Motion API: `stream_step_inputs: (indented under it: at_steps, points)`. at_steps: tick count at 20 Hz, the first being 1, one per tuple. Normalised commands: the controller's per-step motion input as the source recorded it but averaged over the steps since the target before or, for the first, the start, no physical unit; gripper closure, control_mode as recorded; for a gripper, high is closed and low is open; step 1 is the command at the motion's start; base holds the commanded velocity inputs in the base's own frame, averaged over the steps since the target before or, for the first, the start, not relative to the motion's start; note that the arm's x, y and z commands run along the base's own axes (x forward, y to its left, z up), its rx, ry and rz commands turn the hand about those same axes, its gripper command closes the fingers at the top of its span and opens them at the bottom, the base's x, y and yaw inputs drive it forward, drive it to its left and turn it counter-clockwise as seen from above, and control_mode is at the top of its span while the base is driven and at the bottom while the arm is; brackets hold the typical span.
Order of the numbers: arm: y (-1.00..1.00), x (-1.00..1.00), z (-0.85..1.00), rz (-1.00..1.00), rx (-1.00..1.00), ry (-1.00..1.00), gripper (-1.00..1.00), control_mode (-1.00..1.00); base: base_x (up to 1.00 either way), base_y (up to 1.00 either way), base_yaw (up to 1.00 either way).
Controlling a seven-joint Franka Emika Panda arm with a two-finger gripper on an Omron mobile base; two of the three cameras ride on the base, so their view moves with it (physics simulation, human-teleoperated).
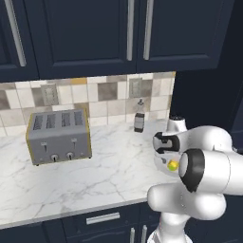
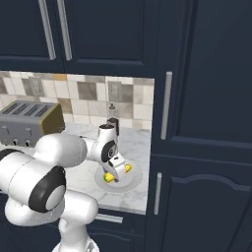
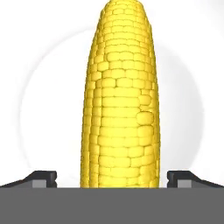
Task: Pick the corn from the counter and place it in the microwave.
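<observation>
The yellow corn [image 3: 120, 100] lies on a white plate [image 3: 39, 100] at the right end of the marble counter [image 1: 95, 175]. My gripper [image 3: 112, 177] is down over it, open, one dark fingertip [image 3: 41, 177] on each side of the cob with a gap to both. From the right base view the gripper [image 2: 114, 172] straddles the corn [image 2: 128, 168] over the plate [image 2: 134, 185]. A bit of the corn [image 1: 172, 165] peeks out beside my arm in the left base view. The microwave is out of view.
A silver toaster [image 1: 59, 135] stands at the back left of the counter, and a small dark bottle [image 1: 139, 118] stands by the tiled wall. A tall navy cabinet [image 2: 197, 147] rises just right of the plate. Navy upper cabinets hang overhead.
</observation>
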Motion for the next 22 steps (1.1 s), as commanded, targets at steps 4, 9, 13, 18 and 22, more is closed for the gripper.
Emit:
stream_step_inputs:
  at_steps: [4, 9, 13, 18, 22]
  points:
    - [-0.13, 0.0, -0.49, -0.04, 0.0, 0.0, -1.0, -1.0, 0.0, 0.0, 0.0]
    - [0.0, 0.0, -0.27, -0.07, 0.0, -0.06, 1.0, -1.0, 0.0, 0.0, 0.0]
    - [0.02, -0.17, 0.02, -0.01, 0.0, -0.18, 1.0, -1.0, 0.0, 0.0, 0.0]
    - [0.06, -0.71, 0.94, 0.12, 0.05, -0.05, 1.0, -1.0, 0.0, 0.0, 0.0]
    - [0.35, -0.98, 1.0, 0.34, 0.01, 0.0, 1.0, -1.0, 0.0, 0.0, 0.0]
